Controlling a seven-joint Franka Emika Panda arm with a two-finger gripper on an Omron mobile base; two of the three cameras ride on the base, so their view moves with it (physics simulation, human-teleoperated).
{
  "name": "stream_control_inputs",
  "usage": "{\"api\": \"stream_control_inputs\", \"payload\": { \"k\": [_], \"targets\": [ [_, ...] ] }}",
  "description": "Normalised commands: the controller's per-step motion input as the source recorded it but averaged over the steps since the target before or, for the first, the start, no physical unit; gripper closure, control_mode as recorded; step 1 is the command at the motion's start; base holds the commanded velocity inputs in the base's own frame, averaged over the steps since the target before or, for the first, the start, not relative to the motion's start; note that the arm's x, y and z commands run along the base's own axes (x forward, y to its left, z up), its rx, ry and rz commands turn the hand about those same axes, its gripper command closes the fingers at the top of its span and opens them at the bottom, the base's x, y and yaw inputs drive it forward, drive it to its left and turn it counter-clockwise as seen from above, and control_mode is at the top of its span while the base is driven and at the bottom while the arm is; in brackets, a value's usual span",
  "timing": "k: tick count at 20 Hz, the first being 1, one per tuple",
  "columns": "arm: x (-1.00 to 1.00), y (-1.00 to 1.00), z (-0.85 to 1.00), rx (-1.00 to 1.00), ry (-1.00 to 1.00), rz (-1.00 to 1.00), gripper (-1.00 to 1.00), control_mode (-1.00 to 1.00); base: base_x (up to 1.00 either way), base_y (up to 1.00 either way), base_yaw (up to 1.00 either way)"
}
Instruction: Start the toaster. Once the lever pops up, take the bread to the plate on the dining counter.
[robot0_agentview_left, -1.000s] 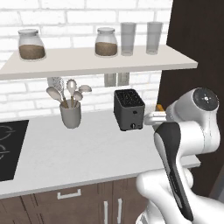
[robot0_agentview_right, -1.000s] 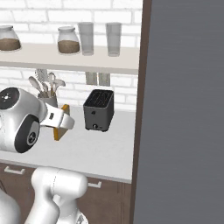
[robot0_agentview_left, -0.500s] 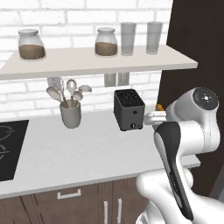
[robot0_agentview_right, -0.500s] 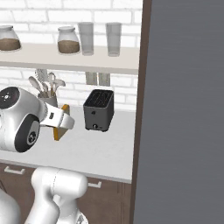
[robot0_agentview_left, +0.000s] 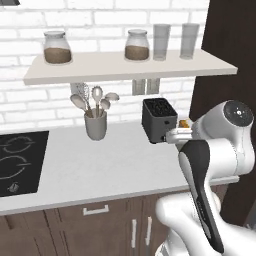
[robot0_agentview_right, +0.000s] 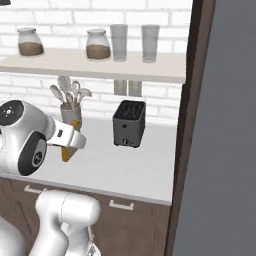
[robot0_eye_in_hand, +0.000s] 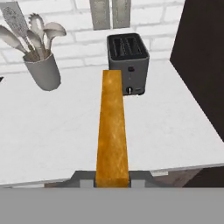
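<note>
The dark toaster (robot0_agentview_left: 159, 120) (robot0_agentview_right: 129, 124) (robot0_eye_in_hand: 127, 61) stands on the white worktop against the brick wall, its two top slots empty. My gripper (robot0_eye_in_hand: 112, 181) is shut on the bread (robot0_eye_in_hand: 112, 131), a tan-orange slice seen edge-on that points toward the toaster. In the left base view the bread (robot0_agentview_left: 184, 123) peeks out just right of the toaster, at my gripper (robot0_agentview_left: 181, 132). From the right base view the bread (robot0_agentview_right: 67, 152) hangs below the gripper (robot0_agentview_right: 70, 144), left of the toaster and over the worktop. The plate and the dining counter are out of view.
A grey utensil cup (robot0_agentview_left: 95, 124) (robot0_eye_in_hand: 42, 70) stands left of the toaster. A black hob (robot0_agentview_left: 17, 162) lies at the far left. A shelf (robot0_agentview_left: 125, 67) with jars and glasses hangs above. A tall dark cabinet side (robot0_agentview_right: 220, 130) bounds the worktop on the right.
</note>
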Motion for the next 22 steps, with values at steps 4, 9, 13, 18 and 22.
{"api": "stream_control_inputs", "payload": {
  "k": [4, 9, 13, 18, 22],
  "targets": [
    [0.00, 0.00, 0.00, 0.00, 0.00, 0.00, 1.00, 1.00, -0.52, 0.99, 0.21],
    [0.00, 0.00, 0.00, 0.00, 0.00, 0.00, 1.00, 1.00, -0.45, 0.99, 0.41],
    [0.00, 0.00, 0.00, 0.00, 0.00, 0.00, 1.00, 1.00, -0.21, 0.94, 0.64],
    [0.00, 0.00, 0.00, 0.00, 0.00, 0.00, 1.00, 1.00, 0.00, 0.74, 0.83],
    [0.00, 0.00, 0.00, 0.00, 0.00, 0.00, 1.00, 1.00, 0.00, 0.44, 0.84]
  ]
}}
